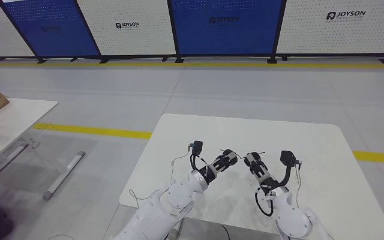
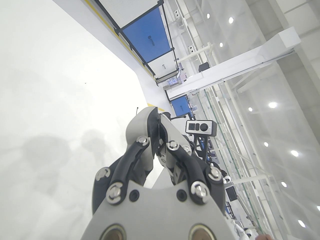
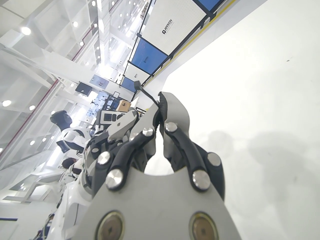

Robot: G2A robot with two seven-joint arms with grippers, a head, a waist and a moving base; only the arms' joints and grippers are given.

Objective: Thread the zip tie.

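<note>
The white rectangular bench (image 1: 312,144) is seen below both arms, whose tips are held close together over its near middle. The right pincer (image 3: 160,99) is clamped on the thin black plastic zip tie (image 3: 146,94), with the tie's small square head left projecting past the fingertips. The left pincer (image 2: 157,113) is closed on a flat, narrow black stretch of its strap.

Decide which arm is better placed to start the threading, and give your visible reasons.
Probably the left. The left gripper is shut on the zip tie along its thin strip, which can be fed; the right gripper pins the head end steady as target.
</note>
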